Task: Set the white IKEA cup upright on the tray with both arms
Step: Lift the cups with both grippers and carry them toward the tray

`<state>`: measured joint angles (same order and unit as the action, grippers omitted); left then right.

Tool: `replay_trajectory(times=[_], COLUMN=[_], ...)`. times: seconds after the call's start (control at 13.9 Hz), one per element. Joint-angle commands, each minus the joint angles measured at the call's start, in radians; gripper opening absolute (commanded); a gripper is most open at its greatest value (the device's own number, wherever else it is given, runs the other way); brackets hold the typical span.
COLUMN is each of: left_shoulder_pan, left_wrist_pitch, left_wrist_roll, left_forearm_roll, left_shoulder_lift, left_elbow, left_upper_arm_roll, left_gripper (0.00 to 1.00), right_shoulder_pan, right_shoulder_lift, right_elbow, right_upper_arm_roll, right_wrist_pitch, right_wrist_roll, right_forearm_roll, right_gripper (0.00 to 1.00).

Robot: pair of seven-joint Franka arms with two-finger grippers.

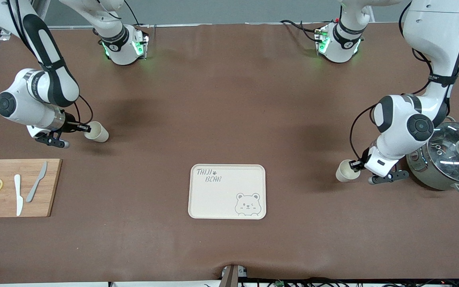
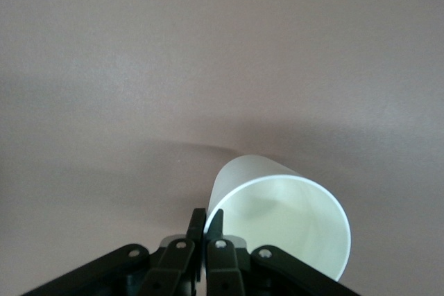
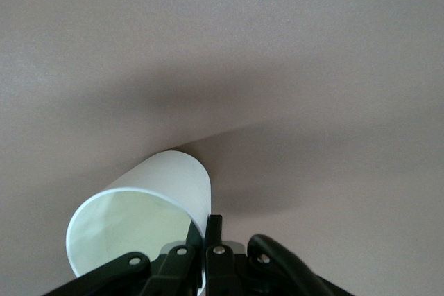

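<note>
Two white cups are seen, one held by each arm. The left gripper (image 1: 357,165) is closed on the rim of the left cup (image 1: 346,171), with one finger inside the mouth and one outside; the pinch on the wall is shown in the left wrist view, where the left cup (image 2: 281,223) is tipped with its mouth toward the camera and the fingers (image 2: 206,230) are narrowed onto the rim. This cup is held on its side, just above the table (image 1: 229,119), beside a steel pot (image 1: 448,161) with a glass lid at the left arm's end.

The right gripper (image 1: 83,127) is likewise clamped on the rim of the right cup (image 1: 97,132), which is also tilted on its side, low over the table at the right arm's end. In the right wrist view the right cup (image 3: 149,216) is gripped by its wall.

The tray (image 1: 227,191) is set between the two cups, nearer the front camera, well apart from both. A cutting board (image 1: 16,187) bearing two knives and two lemon slices is placed near the right cup.
</note>
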<state>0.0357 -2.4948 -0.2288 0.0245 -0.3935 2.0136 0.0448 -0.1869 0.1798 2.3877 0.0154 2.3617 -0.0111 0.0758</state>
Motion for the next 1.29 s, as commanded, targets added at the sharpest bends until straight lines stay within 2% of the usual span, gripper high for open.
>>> replay_trajectory(times=[0.0,0.22,0.65,1.08,1.22], left_shoulder_pan=[-0.003,-0.002,-0.003,-0.003,-0.005], left_wrist_pitch=[0.004,0.03,0.253,0.352,0.364], left_wrist_roll=[0.006,0.005,0.008,0.008,0.009], left_forearm_roll=[0.012,0.012,0.0,0.009,0.014], left_shoulder_lift=[0.033,0.05,0.073,0.053,0.045], left_elbow=[0.01,0.002,-0.113,-0.222,-0.251], left_upper_arm_roll=[0.009,0.01,0.012,0.014,0.015], left_gripper=[0.0,0.0,0.0,0.0,0.0], right_shoulder_pan=[0.0,-0.005,-0.003,0.01,0.055], right_shoulder_lift=[-0.02,-0.032,-0.042,-0.039,-0.04], right_elbow=[0.002,-0.076,-0.278,-0.464,-0.502], right_upper_arm_roll=[0.0,0.0,0.002,-0.005,-0.005], right_wrist_pitch=[-0.037,-0.212,-0.525,-0.697,-0.743], right_wrist_roll=[-0.013,-0.013,-0.044,-0.137,-0.19], right_forearm_roll=[0.015,0.015,0.027,0.028,0.029], right_gripper=[0.0,0.0,0.0,0.0,0.0])
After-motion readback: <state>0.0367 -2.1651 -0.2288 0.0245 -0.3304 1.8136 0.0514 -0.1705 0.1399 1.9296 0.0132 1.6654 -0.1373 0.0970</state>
